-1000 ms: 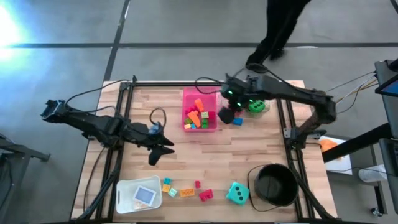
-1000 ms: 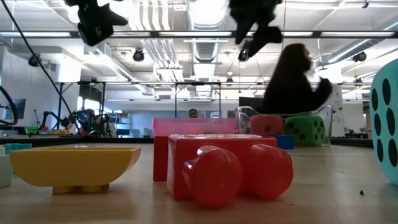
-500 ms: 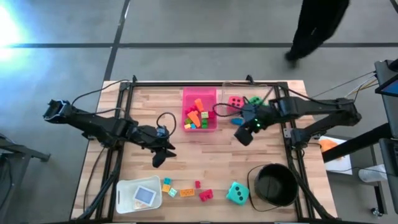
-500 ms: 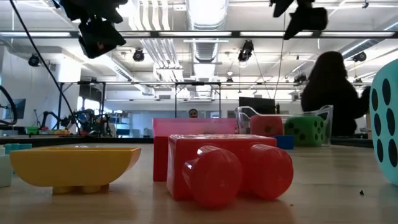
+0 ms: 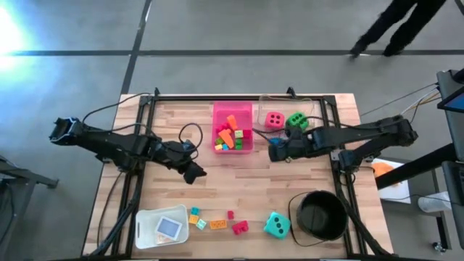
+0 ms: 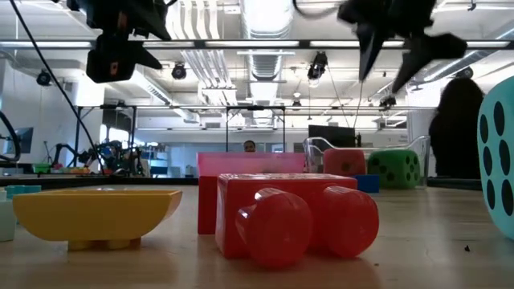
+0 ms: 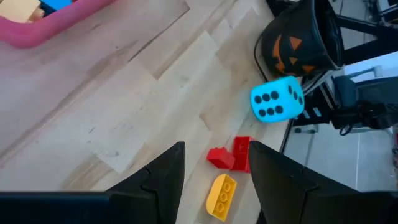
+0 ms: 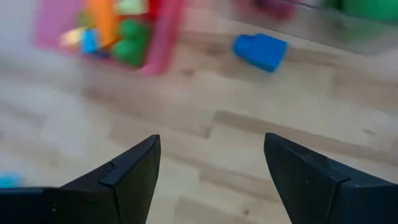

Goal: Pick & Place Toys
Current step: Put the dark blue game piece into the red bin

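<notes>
Toys lie in three groups on my wooden surface (image 5: 246, 174). In the upper middle of the high view, small red, orange, yellow, green and blue bricks (image 5: 231, 135) fill the pink tray (image 5: 233, 110). Just right of it, a red die (image 5: 274, 119) and a green die (image 5: 296, 119), both dotted, sit side by side in a clear container (image 5: 312, 106). A blue brick (image 8: 260, 50) lies loose on the wood by the tray in my right wrist view. Along the lower edge, a teal die (image 5: 275, 225) with dark dots rests beside the black bucket (image 5: 319, 215); left of it come two red bricks (image 5: 238, 227), an orange-yellow brick (image 5: 217, 225) and smaller pieces, then a flat card (image 5: 169, 228) in a translucent dish (image 5: 142, 226).

My left tool (image 5: 194, 172) hangs above bare wood left of centre, fingers parted with nothing between them. My right tool (image 5: 278, 151) hovers below the red die, fingers spread wide and empty. A person's legs (image 5: 395, 27) cross the floor at the upper right.
</notes>
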